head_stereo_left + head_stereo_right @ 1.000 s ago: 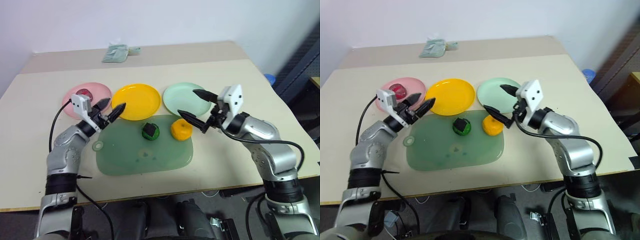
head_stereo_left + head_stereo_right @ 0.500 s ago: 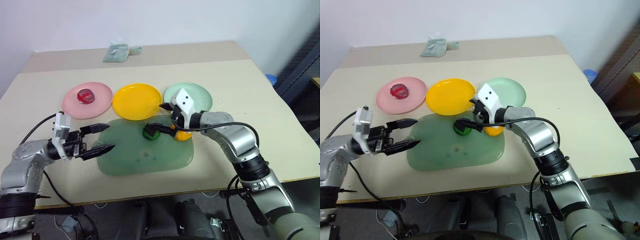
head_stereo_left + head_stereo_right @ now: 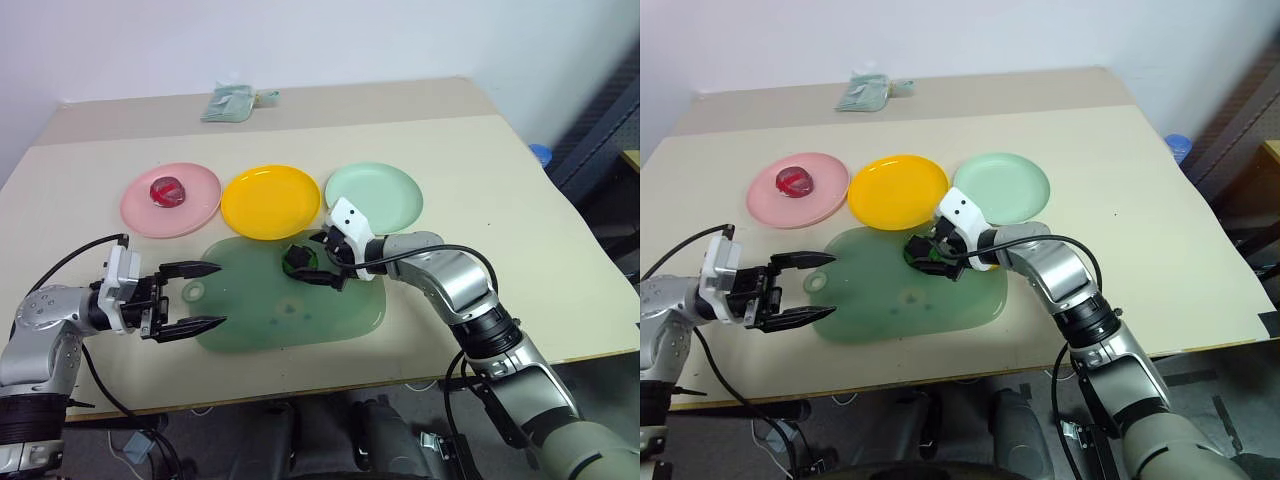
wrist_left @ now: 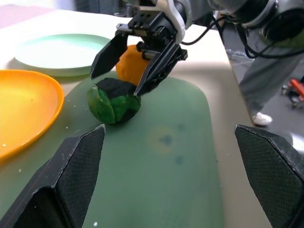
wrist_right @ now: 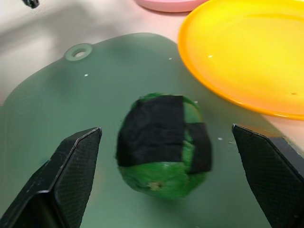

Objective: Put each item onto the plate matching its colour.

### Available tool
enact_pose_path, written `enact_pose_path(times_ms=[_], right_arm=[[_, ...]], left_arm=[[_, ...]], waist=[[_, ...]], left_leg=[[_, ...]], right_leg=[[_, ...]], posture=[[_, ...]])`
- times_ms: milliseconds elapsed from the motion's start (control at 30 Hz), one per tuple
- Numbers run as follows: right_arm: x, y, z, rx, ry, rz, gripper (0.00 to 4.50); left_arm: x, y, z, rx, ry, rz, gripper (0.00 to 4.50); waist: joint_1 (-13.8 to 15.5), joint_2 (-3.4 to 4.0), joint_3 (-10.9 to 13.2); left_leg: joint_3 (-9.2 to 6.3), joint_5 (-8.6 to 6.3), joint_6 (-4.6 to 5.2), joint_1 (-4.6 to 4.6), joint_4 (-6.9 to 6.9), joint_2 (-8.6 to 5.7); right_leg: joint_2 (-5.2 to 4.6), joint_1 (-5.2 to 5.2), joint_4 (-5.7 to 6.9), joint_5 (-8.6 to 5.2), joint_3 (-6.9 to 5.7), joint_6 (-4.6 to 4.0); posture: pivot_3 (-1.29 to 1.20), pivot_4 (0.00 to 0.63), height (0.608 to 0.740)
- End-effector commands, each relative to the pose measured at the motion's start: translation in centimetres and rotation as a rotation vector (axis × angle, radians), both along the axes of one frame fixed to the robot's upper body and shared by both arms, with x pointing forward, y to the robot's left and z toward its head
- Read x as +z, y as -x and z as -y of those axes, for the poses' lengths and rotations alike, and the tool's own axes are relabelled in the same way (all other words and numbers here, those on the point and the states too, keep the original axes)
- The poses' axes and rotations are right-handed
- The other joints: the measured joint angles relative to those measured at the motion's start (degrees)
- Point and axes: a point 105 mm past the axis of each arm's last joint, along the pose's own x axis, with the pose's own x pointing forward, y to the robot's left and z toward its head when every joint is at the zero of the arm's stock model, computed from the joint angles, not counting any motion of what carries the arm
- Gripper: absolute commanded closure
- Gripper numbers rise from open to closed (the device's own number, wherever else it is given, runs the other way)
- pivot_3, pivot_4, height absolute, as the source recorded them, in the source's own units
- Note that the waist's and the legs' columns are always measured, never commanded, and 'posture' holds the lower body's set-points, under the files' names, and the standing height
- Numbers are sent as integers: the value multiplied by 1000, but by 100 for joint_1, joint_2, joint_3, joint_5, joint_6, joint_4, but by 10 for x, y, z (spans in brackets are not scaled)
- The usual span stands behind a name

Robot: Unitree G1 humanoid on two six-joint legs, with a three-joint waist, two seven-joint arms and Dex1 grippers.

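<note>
Left wrist view: the right hand (image 4: 137, 66) is seen spread open around the green fruit (image 4: 114, 100) on the mat (image 4: 180, 156), maybe just touching it. The orange fruit (image 4: 129, 66) is mostly hidden behind the hand. From the head, the red fruit (image 3: 166, 190) is seen on the pink plate (image 3: 200, 205), and the left hand (image 3: 205, 296) is held open too.

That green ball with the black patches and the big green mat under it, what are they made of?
The dark green ball with black patches looks like a plastic or rubber toy fruit; the matte patches resemble tape. The large translucent green mat seems to be soft silicone or plastic, faintly glossy and see-through.
</note>
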Motion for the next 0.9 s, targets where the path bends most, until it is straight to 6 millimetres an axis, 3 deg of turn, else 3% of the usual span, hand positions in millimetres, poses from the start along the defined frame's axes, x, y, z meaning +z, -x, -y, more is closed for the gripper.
enact_pose_path(times_ms=[33,67,133,233,433,467,567,667,767,900], right_arm=[[6,3,-10,38,-14,20,0],[5,2,-10,37,-14,18,0],[2,1,-12,37,-13,14,536],[5,1,-13,32,-29,19,1780],[24,1,-12,28,-66,68,1780],[35,3,-13,31,-105,74,1780],[100,-4,-1,-26,-288,193,1780],[135,-33,31,-189,-349,301,1780],[136,-65,66,-344,-303,368,1780],[106,-101,99,-464,-221,385,1780]], left_arm=[[1,0,2,-2,-10,32,70],[0,0,3,-1,-9,32,70],[0,-2,4,5,-3,36,0],[1,-5,4,32,7,53,0],[-3,-2,5,43,8,48,0],[-2,-3,5,52,17,48,0],[1,-8,9,90,56,46,0],[1,-9,15,104,80,40,0],[-1,-10,19,118,87,44,0],[-3,-13,26,135,105,55,0]], waist=[[-2,0,0],[-3,0,0],[-5,0,0],[-4,0,0],[-5,0,0],[-4,0,0],[1,3,2],[6,2,1],[24,-7,-6],[-6,-4,-5]], left_leg=[[0,0,0,0,1,0],[0,0,0,0,1,0],[0,0,0,0,2,0],[0,0,0,0,3,0],[1,1,0,0,3,0],[0,1,0,0,3,0],[0,1,0,-1,5,0],[0,1,-1,-1,8,0],[-1,1,-1,0,6,-1],[10,2,0,1,7,-2]], right_leg=[[0,0,1,0,0,0],[0,0,3,0,0,0],[0,0,4,0,0,0],[1,-1,5,0,0,1],[1,-1,6,1,0,1],[1,-1,6,1,0,1],[1,-4,11,1,1,1],[1,-5,16,2,0,1],[1,-1,11,1,-4,1],[1,2,8,3,2,0]], posture=[[0,150,740],[0,150,740],[0,150,740],[0,150,740],[0,150,740],[0,150,740],[0,150,740],[0,150,740],[0,150,740],[0,150,740]])
